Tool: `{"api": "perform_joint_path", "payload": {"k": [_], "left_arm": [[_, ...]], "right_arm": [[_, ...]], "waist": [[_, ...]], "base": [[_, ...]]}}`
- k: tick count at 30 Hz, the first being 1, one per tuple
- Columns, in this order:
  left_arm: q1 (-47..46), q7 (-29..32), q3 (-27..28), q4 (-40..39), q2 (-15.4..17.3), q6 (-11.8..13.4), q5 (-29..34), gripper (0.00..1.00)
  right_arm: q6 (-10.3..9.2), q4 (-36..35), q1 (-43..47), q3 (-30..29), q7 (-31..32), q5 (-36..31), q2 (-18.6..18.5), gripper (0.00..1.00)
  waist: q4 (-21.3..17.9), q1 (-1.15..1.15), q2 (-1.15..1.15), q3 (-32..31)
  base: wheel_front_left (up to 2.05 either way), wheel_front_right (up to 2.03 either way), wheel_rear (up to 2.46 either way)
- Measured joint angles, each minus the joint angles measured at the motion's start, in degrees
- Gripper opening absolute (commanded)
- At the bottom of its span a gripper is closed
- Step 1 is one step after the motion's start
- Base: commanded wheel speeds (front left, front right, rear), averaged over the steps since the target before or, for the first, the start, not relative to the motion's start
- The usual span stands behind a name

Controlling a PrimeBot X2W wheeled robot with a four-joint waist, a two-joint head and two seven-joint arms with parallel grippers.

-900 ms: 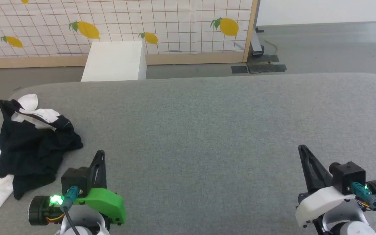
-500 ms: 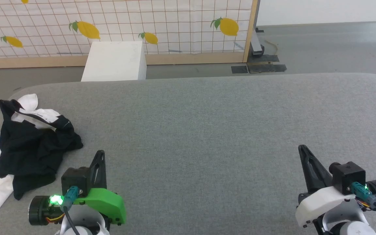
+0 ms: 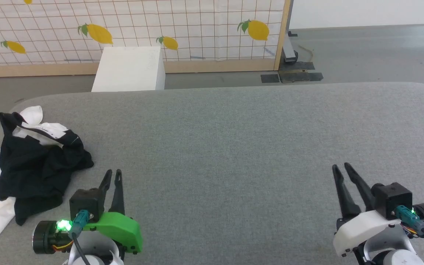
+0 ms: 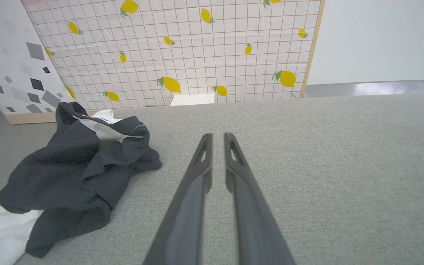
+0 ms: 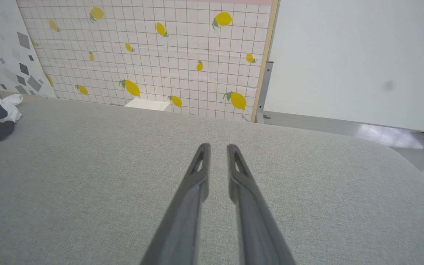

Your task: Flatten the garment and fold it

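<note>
Presently: crumpled black-and-white shirt (image 3: 39,165) at grey fabric tabletop (image 3: 234,147)'s left edge. My left fingers (image 3: 117,187), right fingers (image 3: 355,180): narrowly parted, empty. Risk: pinching bunched layers drags it off.

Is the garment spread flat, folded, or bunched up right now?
Bunched up. The garment lies in a crumpled heap near the left edge of the table, black fabric wadded over white.

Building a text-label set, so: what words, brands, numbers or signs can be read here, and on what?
On the garment, white collar band: faint dark marks, too small to read.
On the lemon-print wall panel: lemons and grid lines, no words.
Nothing else legible.
</note>
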Motion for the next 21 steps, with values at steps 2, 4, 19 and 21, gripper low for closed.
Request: {"api": "perform_joint_path", "payload": {"k": [2,4,19,21], "left_arm": [[0.0,0.0,-0.1,0.0,0.0,0.0,-0.1,1.00],[0.0,0.0,-0.3,0.1,0.0,0.0,-0.2,1.00],[-0.1,-1.9,-1.5,1.7,0.1,1.0,-1.1,1.00],[-0.1,-2.0,-1.6,1.9,0.1,1.0,-1.2,1.00]], "right_arm": [[0.00,0.0,0.0,0.0,0.0,0.0,0.0,1.00],[0.00,0.0,0.0,0.0,0.0,0.0,0.0,1.00],[-0.01,0.7,0.0,0.1,-0.8,0.6,0.0,1.00],[0.00,0.7,0.0,0.1,-1.1,0.7,0.0,1.00]], "waist": [[0.0,0.00,0.00,0.0],[0.0,0.00,0.00,0.0],[3.4,0.00,0.00,0.0],[4.0,0.00,0.00,-0.1]], "base": [[0.00,0.00,0.00],[0.00,0.00,0.00],[0.00,0.00,0.00],[0.00,0.00,0.00]]}}
